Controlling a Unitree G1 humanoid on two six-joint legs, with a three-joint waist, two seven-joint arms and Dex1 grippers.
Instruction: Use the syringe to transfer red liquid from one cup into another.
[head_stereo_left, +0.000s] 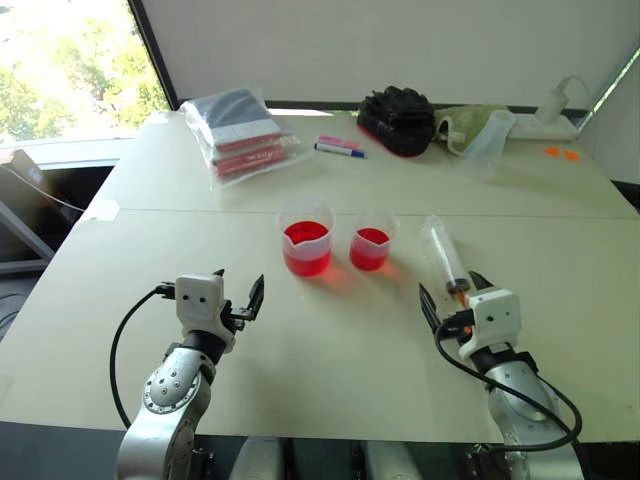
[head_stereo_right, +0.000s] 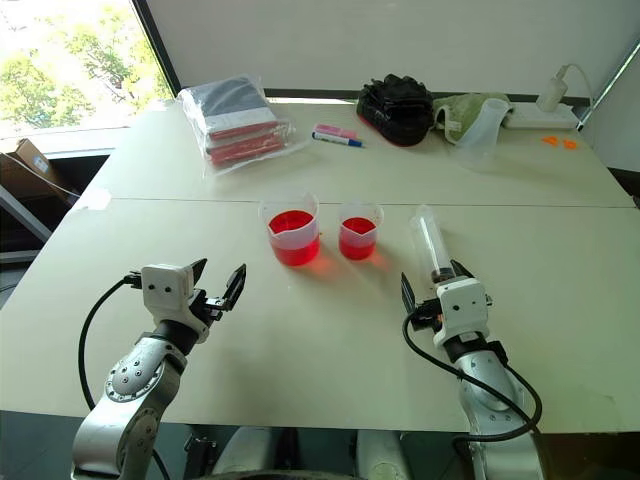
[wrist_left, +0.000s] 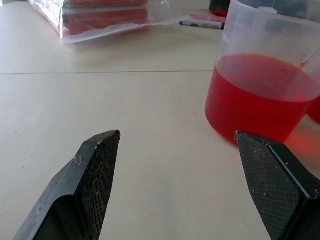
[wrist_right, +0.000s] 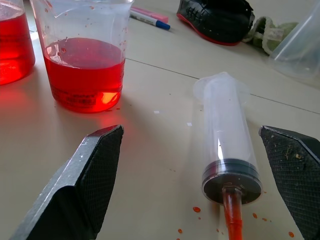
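Two clear cups of red liquid (wrist_left: 260, 95) stand side by side mid-table: the wider cup (head_stereo_left: 306, 245) on the left, the narrower cup (head_stereo_left: 371, 243) to its right. The syringe (head_stereo_left: 441, 250) lies flat on the table right of them, its orange-red tip (wrist_right: 232, 215) pointing toward my right gripper (head_stereo_left: 452, 295). That gripper is open, just short of the syringe, with its fingers either side of the tip end and apart from it. Red drops dot the table by the tip. My left gripper (head_stereo_left: 238, 290) is open and empty, in front of and left of the wider cup.
At the back of the table lie a clear bag of dark and red packs (head_stereo_left: 240, 135), two markers (head_stereo_left: 340, 147), a black bundle (head_stereo_left: 400, 118), a green cloth, a frosted beaker on its side (head_stereo_left: 490, 135) and a white power strip (head_stereo_left: 550, 125).
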